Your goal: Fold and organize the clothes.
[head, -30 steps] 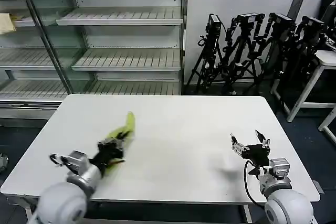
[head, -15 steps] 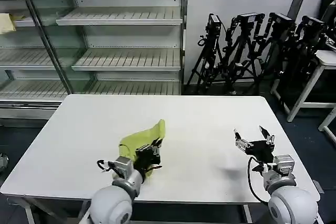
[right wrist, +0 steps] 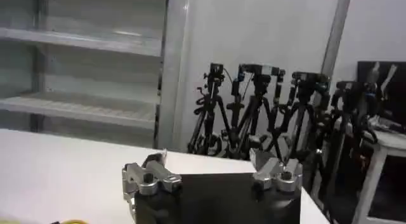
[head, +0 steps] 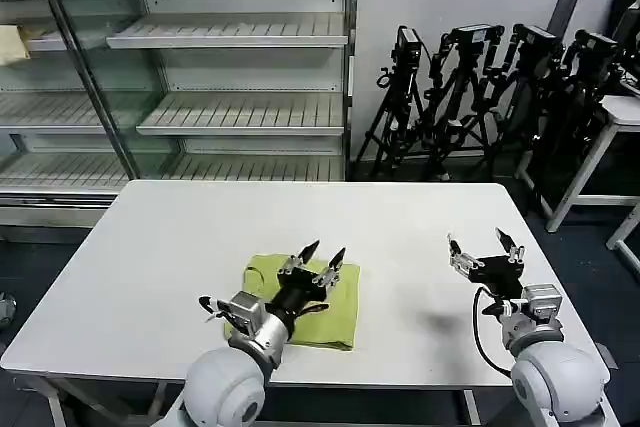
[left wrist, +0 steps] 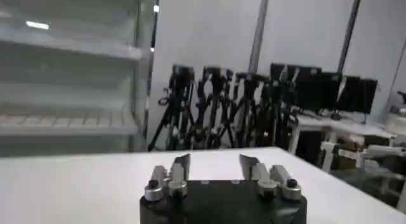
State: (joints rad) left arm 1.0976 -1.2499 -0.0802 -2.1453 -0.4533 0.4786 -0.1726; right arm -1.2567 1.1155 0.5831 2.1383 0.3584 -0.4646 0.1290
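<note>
Head view, setting: a white table (head: pixel 400 227) stands before empty metal shelves (head: pixel 230 37), with a cluster of black camera tripods (head: pixel 480 97) against the wall behind.
T-shirt: the lime yellow-green T-shirt (head: pixel 340 312) lies folded into a rough rectangle on the table's near half, a little to the robot's left of centre, flat against the surface.
Left gripper: the left gripper (head: pixel 322 253) sits over the shirt's far edge, fingertips tilted up and away from the robot, jaws spread and holding nothing.
Left arm: its wrist and forearm cross the shirt's near left part, covering some of the cloth.
Right gripper: the right gripper (head: pixel 484 244) hangs above bare tabletop on the robot's right, well apart from the shirt, jaws spread and empty.
Left wrist view: the left gripper (left wrist: pixel 216 165) shows two parted fingers over the white table (left wrist: pixel 76 187), tripods (left wrist: pixel 235 111) beyond.
Right wrist view: the right gripper (right wrist: pixel 209 160) shows parted fingers above the table (right wrist: pixel 63 168), with a sliver of yellow-green cloth (right wrist: pixel 70 221) at the frame's lower edge.
</note>
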